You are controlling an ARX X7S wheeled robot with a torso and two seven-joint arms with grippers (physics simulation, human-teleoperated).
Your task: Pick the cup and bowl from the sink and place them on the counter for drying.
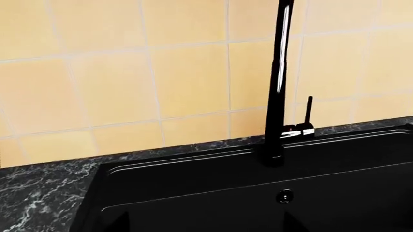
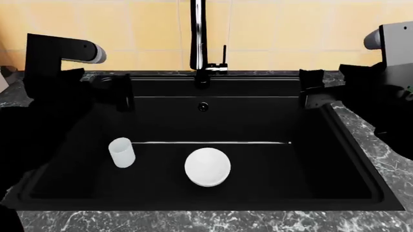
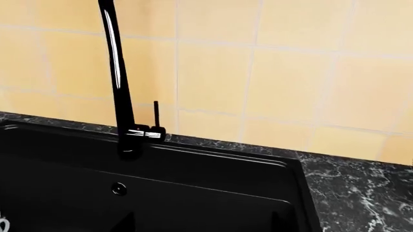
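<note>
In the head view the white cup (image 2: 121,152) stands upright on the floor of the black sink (image 2: 258,116), at its left. The white bowl (image 2: 207,166) lies beside it near the middle. My left gripper (image 2: 121,93) hovers over the sink's back left corner, well above and behind the cup. My right gripper (image 2: 311,89) hovers over the back right corner. Both are open with nothing between the fingers. In each wrist view the faucet and yellow tiles show, above the back of the basin. The dark veined counter (image 2: 193,220) surrounds the sink.
A tall black-and-chrome faucet (image 2: 199,38) rises at the middle of the sink's back rim, between the two grippers. An overflow hole (image 2: 203,106) sits in the back wall. Yellow tiles (image 2: 271,29) cover the wall behind. The counter (image 2: 387,159) runs along the sink's right.
</note>
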